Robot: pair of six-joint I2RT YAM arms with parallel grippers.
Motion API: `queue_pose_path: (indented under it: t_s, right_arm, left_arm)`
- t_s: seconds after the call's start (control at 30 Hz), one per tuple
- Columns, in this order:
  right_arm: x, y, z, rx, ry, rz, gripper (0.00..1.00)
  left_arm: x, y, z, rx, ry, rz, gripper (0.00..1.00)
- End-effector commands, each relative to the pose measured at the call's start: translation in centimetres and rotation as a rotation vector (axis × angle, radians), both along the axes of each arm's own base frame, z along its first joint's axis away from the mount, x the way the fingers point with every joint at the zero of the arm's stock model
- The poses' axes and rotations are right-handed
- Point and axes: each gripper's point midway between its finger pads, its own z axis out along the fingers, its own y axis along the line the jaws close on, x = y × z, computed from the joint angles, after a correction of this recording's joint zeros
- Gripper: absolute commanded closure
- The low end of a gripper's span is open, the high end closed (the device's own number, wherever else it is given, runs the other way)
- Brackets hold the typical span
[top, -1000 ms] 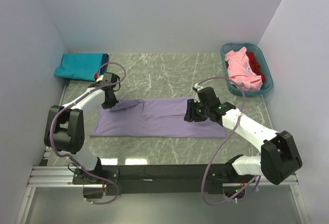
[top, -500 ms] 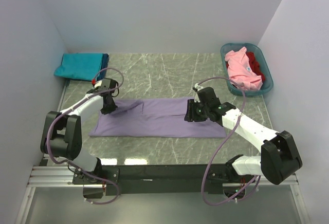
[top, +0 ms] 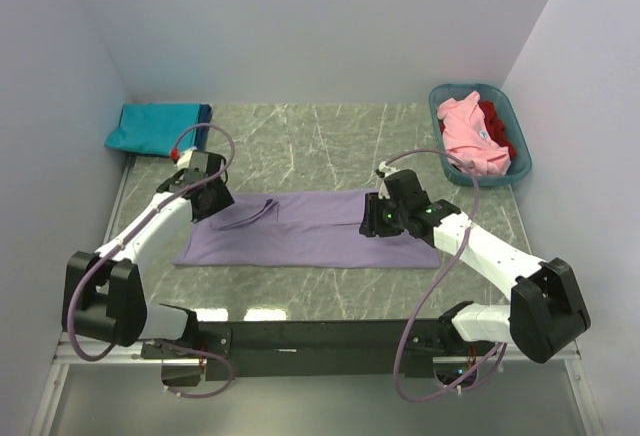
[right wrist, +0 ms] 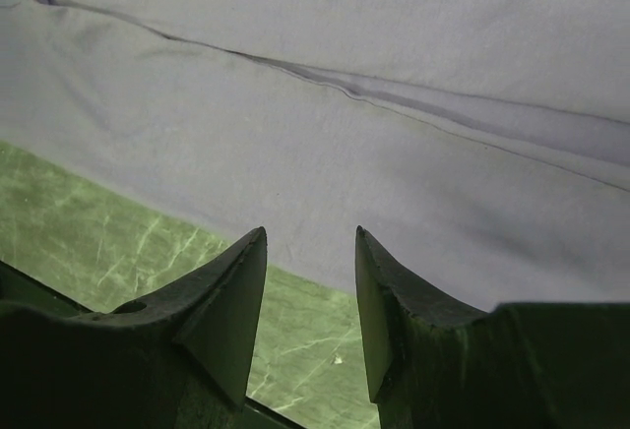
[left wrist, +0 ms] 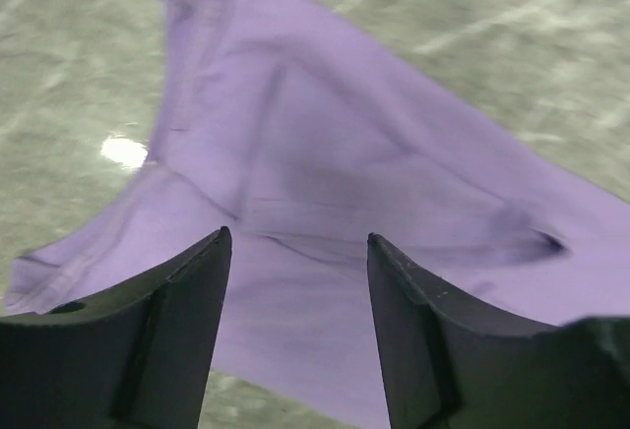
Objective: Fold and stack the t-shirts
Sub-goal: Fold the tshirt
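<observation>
On table (top: 330, 146) centre: lavender t-shirt (top: 300, 228) lies flat | left gripper (top: 214, 207) over its far-left corner, jaws parted, holding nothing | right gripper (top: 372, 222) over its right half, jaws parted, empty.

I see lavender t-shirt (top: 310, 228) flat on tabletop (top: 320, 141), long strip; teal t-shirt (top: 152, 128) folded far left; pink t-shirt (top: 470, 136) crumpled far right.

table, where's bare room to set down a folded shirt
Widest bare table: behind the lavender shirt, between the teal folded shirt and the basket. A narrower strip lies between that shirt and the base rail. Crowded: the middle, left gripper and right gripper over it.
</observation>
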Motion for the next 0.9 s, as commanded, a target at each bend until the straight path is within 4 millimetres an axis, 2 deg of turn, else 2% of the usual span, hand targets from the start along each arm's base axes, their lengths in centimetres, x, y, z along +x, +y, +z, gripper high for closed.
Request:
queue_pose_path:
  t_s: [0.0,0.03,0.1,0.13,0.17,0.23,0.27,0.3,0.33,0.37,0.43,0.47,0.6,0.87]
  right_arm:
    - [1.1,0.2,2.0,0.002,-0.078,-0.004,0.52]
    - [1.1,0.2,1.9,-0.001,-0.076,-0.003,0.52]
    - [1.1,0.1,1.8,-0.006,-0.074,-0.003,0.52]
    - [1.2,0.1,1.9,-0.004,-0.075,-0.002,0.52]
    - [1.2,0.1,2.1,-0.004,-0.078,-0.003,0.52]
    - [1.2,0.0,2.2,-0.003,-0.085,-0.004,0.52]
    - [1.1,0.0,2.3,-0.003,-0.087,-0.003,0.52]
    - [1.2,0.0,2.3,-0.003,-0.089,-0.002,0.52]
    - [1.1,0.0,2.3,-0.004,-0.088,-0.002,0.52]
    - [1.1,0.0,2.3,-0.003,-0.089,-0.002,0.52]
    - [1.0,-0.1,2.2,-0.006,-0.089,-0.002,0.52]
    - [1.0,-0.1,2.1,-0.006,-0.087,-0.003,0.52]
    - [1.0,-0.2,2.0,-0.012,-0.085,-0.001,0.52]
    - [1.0,-0.2,1.9,-0.01,-0.086,-0.002,0.52]
  left_arm:
    - [2.0,-3.1,2.8,-0.074,-0.093,-0.069,0.37]
    - [2.8,-4.4,3.6,-0.094,-0.116,-0.096,0.38]
    - [3.9,-5.9,3.0,-0.111,-0.094,-0.116,0.43]
    - [4.9,-7.0,3.7,-0.115,-0.108,-0.134,0.46]
    - [5.3,-7.3,2.2,-0.101,-0.071,-0.133,0.51]
    - [6.6,-8.5,2.1,-0.099,-0.073,-0.149,0.57]
    - [6.9,-9.0,0.8,-0.092,-0.044,-0.158,0.59]
    - [7.2,-9.5,0.4,-0.094,-0.037,-0.168,0.62]
    - [7.8,-10.4,0.7,-0.099,-0.041,-0.186,0.62]
    - [8.0,-10.8,-0.5,-0.086,-0.013,-0.192,0.62]
    - [8.5,-11.9,-0.6,-0.071,-0.014,-0.216,0.62]
    - [8.5,-12.2,-1.5,-0.064,0.009,-0.226,0.63]
    - [8.0,-13.7,-2.6,-0.063,0.054,-0.26,0.64]
    - [4.2,-15.8,-3.5,-0.065,0.101,-0.297,0.66]
